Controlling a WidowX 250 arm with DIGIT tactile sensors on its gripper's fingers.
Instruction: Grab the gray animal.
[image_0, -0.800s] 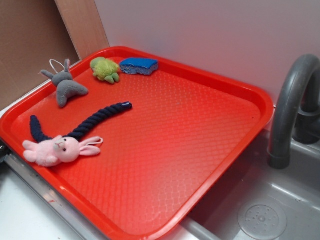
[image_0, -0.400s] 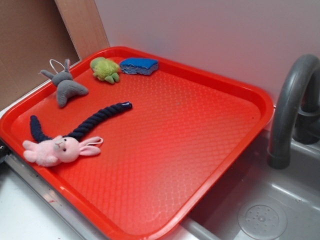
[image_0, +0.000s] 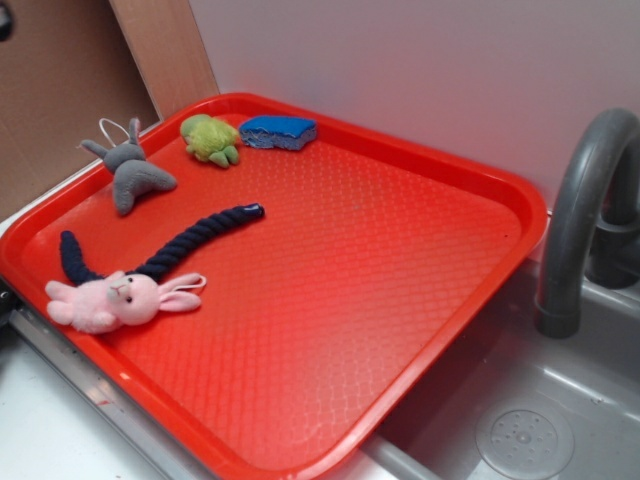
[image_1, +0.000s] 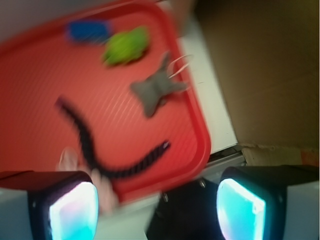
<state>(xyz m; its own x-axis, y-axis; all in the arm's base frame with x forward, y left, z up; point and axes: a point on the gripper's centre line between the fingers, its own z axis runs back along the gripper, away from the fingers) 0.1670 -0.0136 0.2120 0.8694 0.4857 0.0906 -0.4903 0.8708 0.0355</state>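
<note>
The gray animal (image_0: 133, 170) is a small gray plush with a thin white loop string. It lies at the back left of the red tray (image_0: 430, 330). In the blurred wrist view the gray animal (image_1: 155, 90) lies near the tray's right rim, far above my gripper. My gripper (image_1: 157, 212) is open and empty, its two fingers wide apart at the bottom of the wrist view, over the tray's edge. Only a dark bit of the arm shows in the exterior view's top left corner.
On the tray lie a pink plush bunny (image_0: 115, 300), a dark blue rope (image_0: 170, 245), a green plush toy (image_0: 210, 138) and a blue sponge (image_0: 278, 131). A gray faucet (image_0: 580, 220) and sink (image_0: 525, 440) are at the right. A brown board (image_0: 60, 90) stands behind.
A dark bit of the arm has come into the exterior view's top left corner. The toys on the tray have not moved.
</note>
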